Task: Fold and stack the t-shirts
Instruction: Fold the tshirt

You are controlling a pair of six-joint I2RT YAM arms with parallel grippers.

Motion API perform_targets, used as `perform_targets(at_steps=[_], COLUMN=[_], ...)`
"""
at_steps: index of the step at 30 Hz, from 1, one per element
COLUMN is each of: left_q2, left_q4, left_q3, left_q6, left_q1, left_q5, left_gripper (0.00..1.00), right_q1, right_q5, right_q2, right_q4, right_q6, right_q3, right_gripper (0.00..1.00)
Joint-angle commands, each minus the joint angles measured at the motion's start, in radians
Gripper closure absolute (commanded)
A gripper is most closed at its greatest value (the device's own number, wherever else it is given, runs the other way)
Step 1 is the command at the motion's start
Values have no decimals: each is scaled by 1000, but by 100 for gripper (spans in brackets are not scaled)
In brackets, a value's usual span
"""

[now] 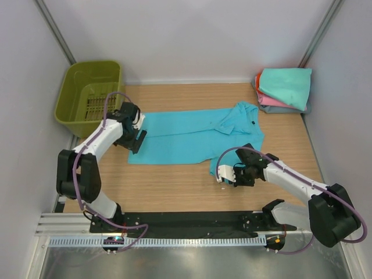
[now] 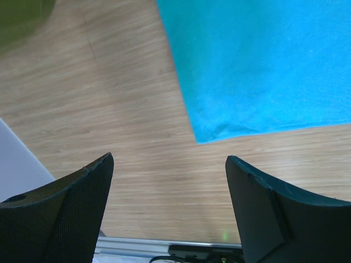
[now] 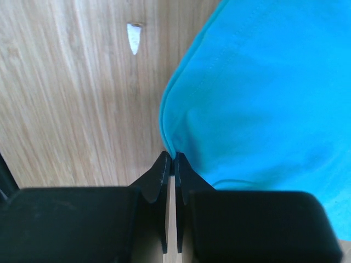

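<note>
A bright turquoise t-shirt point(image 1: 192, 136) lies spread flat across the middle of the wooden table. My left gripper point(image 1: 135, 138) is open and empty above the shirt's left edge. In the left wrist view my left gripper point(image 2: 170, 181) has its jaws wide apart over bare wood, with the shirt's corner point(image 2: 258, 66) just beyond them. My right gripper point(image 1: 239, 165) is at the shirt's near right edge. In the right wrist view my right gripper point(image 3: 171, 160) is shut, pinching the shirt's hem point(image 3: 263, 98) at its tips.
A stack of folded t-shirts point(image 1: 285, 90) lies at the back right, mint-teal on top, with pink, orange-red and grey-blue below. An olive-green slotted basket point(image 1: 90, 96) stands at the back left. A small white chip point(image 3: 133, 38) marks the wood.
</note>
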Motion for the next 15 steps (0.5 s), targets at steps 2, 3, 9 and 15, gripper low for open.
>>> perform_targets(at_steps=[2, 3, 9, 15], left_q2=[-18, -4, 74, 159], left_q4=[-89, -100, -109, -129], left_q3=[3, 4, 34, 75], left_q6=[-83, -86, -92, -108], left_q1=[132, 146, 166, 198], left_q5=[184, 227, 284, 348], left_gripper=[17, 20, 31, 39], right_q1=[5, 4, 5, 4], right_q5=[27, 35, 46, 62], right_q2=[-44, -45, -50, -50], right_q4=[59, 60, 68, 74], right_q6=[31, 38, 54, 53], right_q3=[-18, -19, -19, -10], right_gripper=[93, 93, 93, 93])
